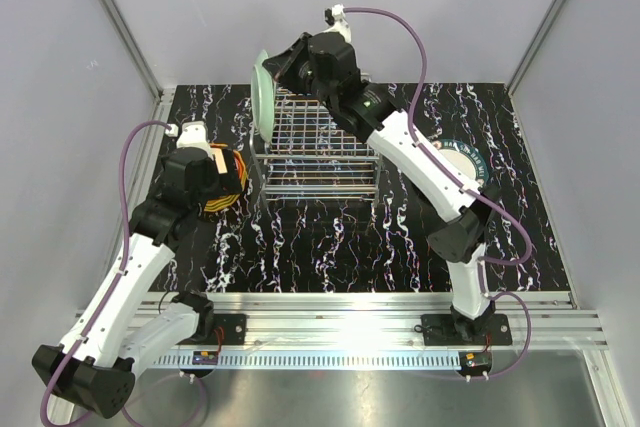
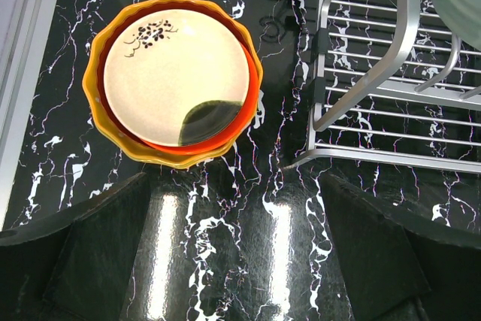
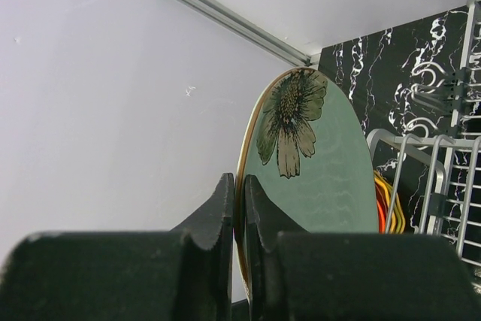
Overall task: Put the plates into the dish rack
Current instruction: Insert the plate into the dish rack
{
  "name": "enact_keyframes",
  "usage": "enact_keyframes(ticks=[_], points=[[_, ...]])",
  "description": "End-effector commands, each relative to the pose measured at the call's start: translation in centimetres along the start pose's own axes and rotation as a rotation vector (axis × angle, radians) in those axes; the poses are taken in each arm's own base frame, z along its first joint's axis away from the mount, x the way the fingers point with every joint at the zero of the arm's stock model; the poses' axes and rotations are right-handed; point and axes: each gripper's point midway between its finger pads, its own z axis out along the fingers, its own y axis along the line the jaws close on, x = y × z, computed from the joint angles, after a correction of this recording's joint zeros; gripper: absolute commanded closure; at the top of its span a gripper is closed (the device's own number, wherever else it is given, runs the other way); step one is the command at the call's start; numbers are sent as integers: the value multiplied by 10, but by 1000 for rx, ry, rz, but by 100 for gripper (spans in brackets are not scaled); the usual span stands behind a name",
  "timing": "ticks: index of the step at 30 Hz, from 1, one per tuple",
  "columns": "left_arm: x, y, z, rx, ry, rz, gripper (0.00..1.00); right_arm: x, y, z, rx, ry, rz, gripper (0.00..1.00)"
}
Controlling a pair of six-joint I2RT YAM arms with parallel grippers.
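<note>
Right end effector (image 3: 239, 186) pinches one pale mint, flower-printed round plate (image 3: 323, 178) on edge at the far-left corner of the chrome wire dish rack (image 1: 320, 147). Left end effector (image 2: 234, 186), spread, hangs beside one cream-topped orange plate stack (image 2: 176, 73); lower layers uncountable.

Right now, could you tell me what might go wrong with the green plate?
The right hand pinches the green plate only at its rim, so it could swivel or slip. It hangs near one end of the rack, so it might catch a rail rather than a slot, or fall onto the stacked plates nearby.
</note>
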Motion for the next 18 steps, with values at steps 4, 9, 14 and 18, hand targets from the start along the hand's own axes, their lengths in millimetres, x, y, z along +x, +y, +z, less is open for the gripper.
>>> enact_keyframes(ticks=[4,9,14,18], points=[[-20,-10,-5,50,-74,-27,1,-31,55,-33,-143,-114,2,100],[-19,-11,-5,55,-73,-29,1,-18,58,-35,-165,-84,-45,96],[-19,-11,-5,57,-70,-25,1,-8,45,-34,-133,-86,-60,95],[-19,-11,-5,57,-70,-26,1,-8,36,-37,-109,-104,-59,91]])
